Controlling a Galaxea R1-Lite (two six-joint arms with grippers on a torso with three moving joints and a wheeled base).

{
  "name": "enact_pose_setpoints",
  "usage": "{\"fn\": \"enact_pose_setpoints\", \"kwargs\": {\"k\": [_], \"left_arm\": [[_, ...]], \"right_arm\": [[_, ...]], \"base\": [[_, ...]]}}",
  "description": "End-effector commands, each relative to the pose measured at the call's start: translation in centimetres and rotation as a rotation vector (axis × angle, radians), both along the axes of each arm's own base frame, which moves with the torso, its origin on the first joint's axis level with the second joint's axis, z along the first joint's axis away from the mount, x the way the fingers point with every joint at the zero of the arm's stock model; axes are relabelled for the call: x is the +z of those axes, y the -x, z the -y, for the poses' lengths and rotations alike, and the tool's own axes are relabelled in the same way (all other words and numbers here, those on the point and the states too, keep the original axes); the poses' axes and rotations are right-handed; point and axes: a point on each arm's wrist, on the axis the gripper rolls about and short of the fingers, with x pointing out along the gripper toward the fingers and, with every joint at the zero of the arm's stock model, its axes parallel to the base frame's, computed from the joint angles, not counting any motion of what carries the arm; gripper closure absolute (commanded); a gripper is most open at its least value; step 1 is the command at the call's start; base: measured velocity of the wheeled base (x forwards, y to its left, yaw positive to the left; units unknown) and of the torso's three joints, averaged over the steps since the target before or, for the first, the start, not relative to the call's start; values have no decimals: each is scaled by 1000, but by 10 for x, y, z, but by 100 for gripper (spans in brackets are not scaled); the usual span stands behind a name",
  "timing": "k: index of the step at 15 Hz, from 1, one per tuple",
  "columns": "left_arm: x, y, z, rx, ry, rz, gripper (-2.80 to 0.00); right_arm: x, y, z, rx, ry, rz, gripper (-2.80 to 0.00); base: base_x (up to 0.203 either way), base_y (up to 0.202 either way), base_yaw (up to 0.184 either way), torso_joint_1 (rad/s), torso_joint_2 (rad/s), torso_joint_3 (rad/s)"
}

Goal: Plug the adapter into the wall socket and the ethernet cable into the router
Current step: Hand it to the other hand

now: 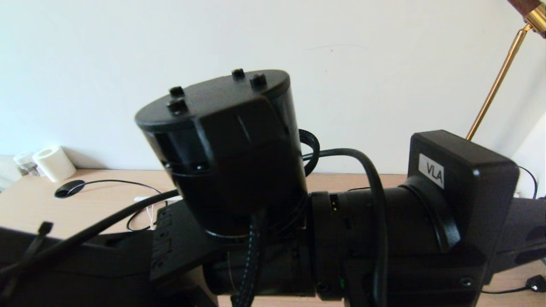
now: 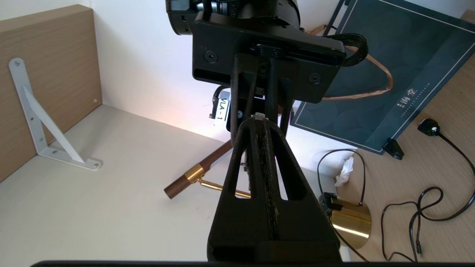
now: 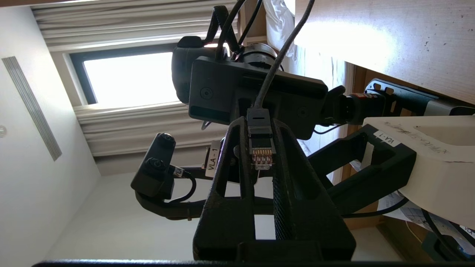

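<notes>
My right gripper (image 3: 258,126) is shut on the ethernet cable's plug (image 3: 261,148), whose clear gold-pinned tip points back toward its wrist. The black cable (image 3: 282,55) runs away past the fingertips. My left gripper (image 2: 258,120) faces it tip to tip and is shut, with a sliver of the clear plug (image 2: 258,116) pinched at its fingertips. In the head view my left arm fills the middle, and the cable's black round disc (image 1: 68,188) lies on the wooden desk (image 1: 51,213). A thin white cord (image 1: 151,215) peeks out beside the arm. The adapter, wall socket and router are hidden.
A white paper roll (image 1: 54,163) stands at the desk's back left. A brass lamp has its stem (image 1: 497,83) at the right and its round base (image 2: 350,222) on the desk. A dark blue box (image 2: 389,66), a black plug (image 2: 428,127) with looping cable and a white shelf bracket (image 2: 33,115) are nearby.
</notes>
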Motion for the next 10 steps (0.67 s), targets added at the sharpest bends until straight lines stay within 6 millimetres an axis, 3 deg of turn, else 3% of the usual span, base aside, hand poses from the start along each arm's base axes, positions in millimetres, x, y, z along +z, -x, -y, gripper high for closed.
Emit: {"fn": "enact_pose_setpoints", "kwargs": {"k": [1, 2, 3, 10], "left_arm": [[2, 0, -1, -1, 9, 12, 0], [3, 1, -2, 2, 14, 13, 0], [4, 1, -2, 2, 17, 15, -280], [1, -1, -10, 17, 5, 9, -280]], "right_arm": [[0, 0, 0, 7, -3, -7, 0], [0, 0, 0, 7, -3, -7, 0], [0, 0, 0, 5, -3, -9, 0], [0, 6, 1, 7, -4, -2, 0]], "base": [[0, 0, 0, 0, 0, 0], [0, 0, 0, 0, 0, 0], [0, 0, 0, 0, 0, 0], [0, 0, 0, 0, 0, 0]]}}
